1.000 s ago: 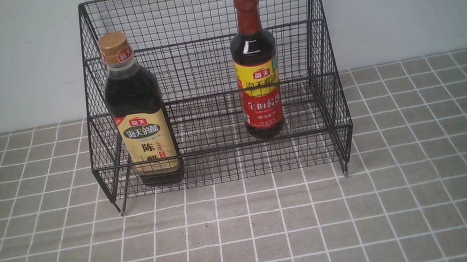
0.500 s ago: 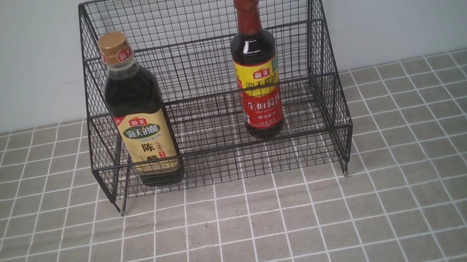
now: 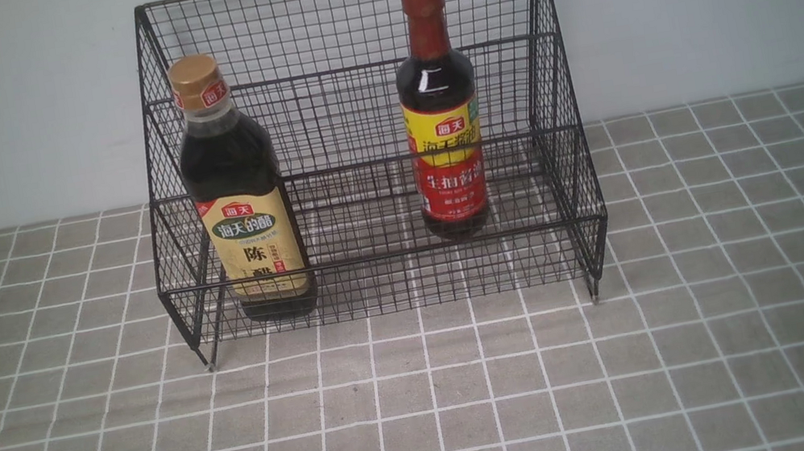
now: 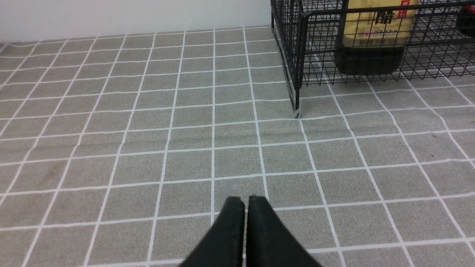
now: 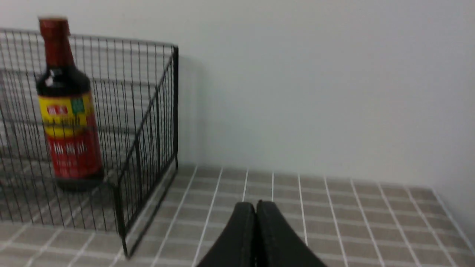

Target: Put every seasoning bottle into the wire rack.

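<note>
Wire rack (image 3: 364, 142) holds both bottles upright: gold-capped bottle (image 3: 239, 195) left, red-necked bottle (image 3: 439, 105) right. Left gripper (image 4: 245, 222) and right gripper (image 5: 256, 226) pressed together, empty, above the surface (image 3: 434, 416).

The wire rack (image 3: 346, 39) is thin black metal mesh. Both bottles, gold-capped (image 3: 239, 195) and red-necked (image 3: 440, 113), look glossy with paper-like printed labels. The checked tablecloth (image 3: 434, 416) is matt, slightly creased woven cloth.

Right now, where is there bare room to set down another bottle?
Inside the wire rack, the lower shelf is bare between the gold-capped bottle and the red-necked bottle. The checked cloth before the rack is wide open. Tightest: the rack's left corner.
</note>
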Controlling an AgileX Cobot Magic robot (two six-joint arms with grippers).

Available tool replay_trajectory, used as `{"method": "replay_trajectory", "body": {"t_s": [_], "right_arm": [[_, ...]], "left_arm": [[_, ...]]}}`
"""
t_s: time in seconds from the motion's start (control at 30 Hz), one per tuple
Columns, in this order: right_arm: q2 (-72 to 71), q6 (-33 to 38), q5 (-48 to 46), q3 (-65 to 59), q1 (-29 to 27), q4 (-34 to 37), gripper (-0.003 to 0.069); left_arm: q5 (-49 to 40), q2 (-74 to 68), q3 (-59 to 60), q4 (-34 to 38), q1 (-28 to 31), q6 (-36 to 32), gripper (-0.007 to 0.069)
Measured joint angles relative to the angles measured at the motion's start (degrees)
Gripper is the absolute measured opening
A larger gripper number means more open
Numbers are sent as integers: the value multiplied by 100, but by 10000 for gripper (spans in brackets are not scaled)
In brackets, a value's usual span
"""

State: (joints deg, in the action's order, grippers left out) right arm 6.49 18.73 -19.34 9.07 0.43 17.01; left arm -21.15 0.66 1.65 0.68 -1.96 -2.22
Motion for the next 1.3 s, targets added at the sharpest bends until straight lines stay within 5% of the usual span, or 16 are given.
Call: {"method": "replay_trajectory", "body": {"t_s": [0.2, 1.3], "right_arm": [[-605, 0, -180, -1040, 0, -12, -10], [-717, -178, -283, -1030, -116, -283, -10]], "left_arm": [[0, 0, 0, 0, 0, 0, -7], [-17, 5, -5, 0, 2, 0, -7]]}}
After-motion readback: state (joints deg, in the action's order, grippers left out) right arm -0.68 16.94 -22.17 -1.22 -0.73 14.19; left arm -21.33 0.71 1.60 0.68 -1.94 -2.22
